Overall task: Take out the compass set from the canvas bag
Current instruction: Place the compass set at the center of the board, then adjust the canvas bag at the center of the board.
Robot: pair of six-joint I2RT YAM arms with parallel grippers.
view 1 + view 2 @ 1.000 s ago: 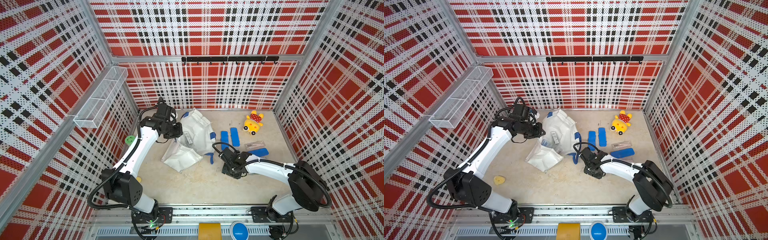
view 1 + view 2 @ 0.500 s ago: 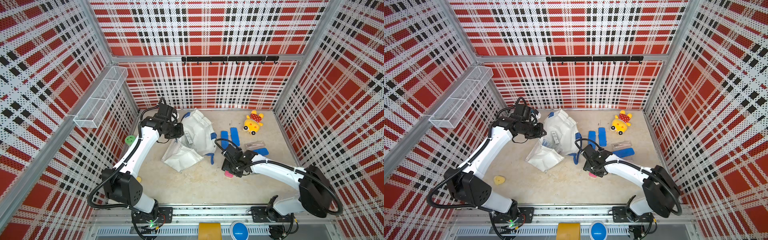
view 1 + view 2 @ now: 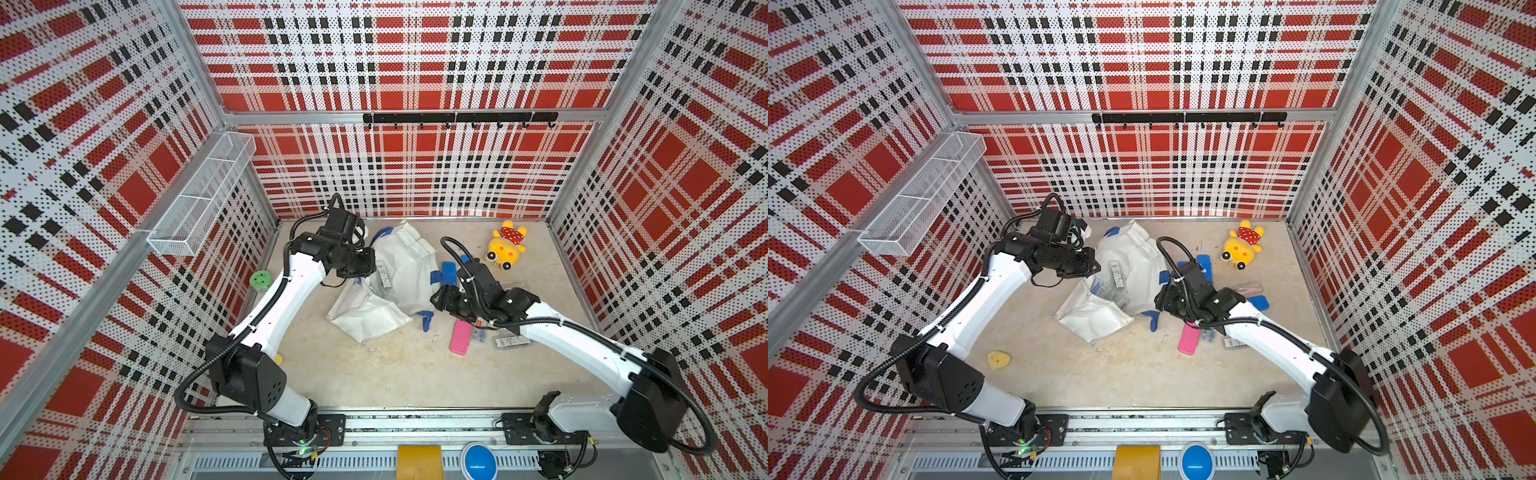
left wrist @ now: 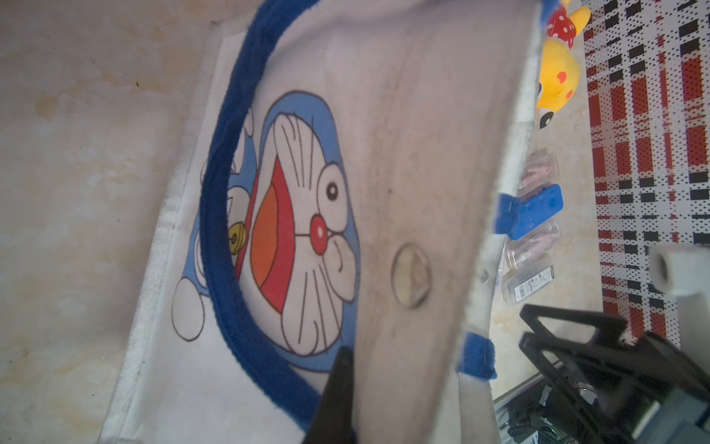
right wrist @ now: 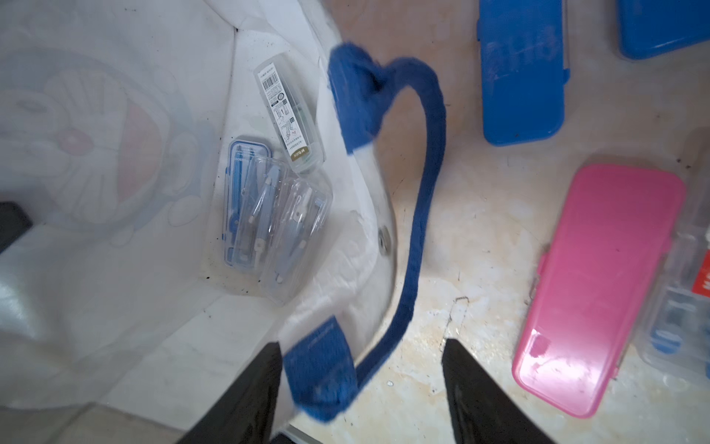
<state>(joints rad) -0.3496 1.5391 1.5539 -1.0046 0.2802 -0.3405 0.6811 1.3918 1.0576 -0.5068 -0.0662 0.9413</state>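
The off-white canvas bag [image 3: 405, 266] [image 3: 1136, 259] lies open on the table, with a blue cartoon cat printed on it [image 4: 303, 215]. My left gripper [image 3: 370, 266] [image 4: 355, 365] is shut on the bag's rim and holds the mouth up; only one finger [image 4: 338, 388] shows. In the right wrist view, compass sets in clear cases [image 5: 269, 215] lie inside the bag beside a barcoded case [image 5: 288, 119]. My right gripper [image 3: 442, 297] [image 5: 361, 346] is open at the bag's mouth, with the blue handle tab [image 5: 322, 369] between its fingers and untouched.
A pink case [image 3: 460, 336] and clear cases [image 3: 509, 341] lie beside my right arm. Blue cases [image 5: 522, 73] and a yellow plush toy [image 3: 505, 247] are farther back. A green roll [image 3: 261, 280] sits by the left wall under a wire basket [image 3: 203, 203].
My right gripper opened, left the pink case on the table and moved back-left to the bag's mouth. The left arm moved slightly right with the bag.
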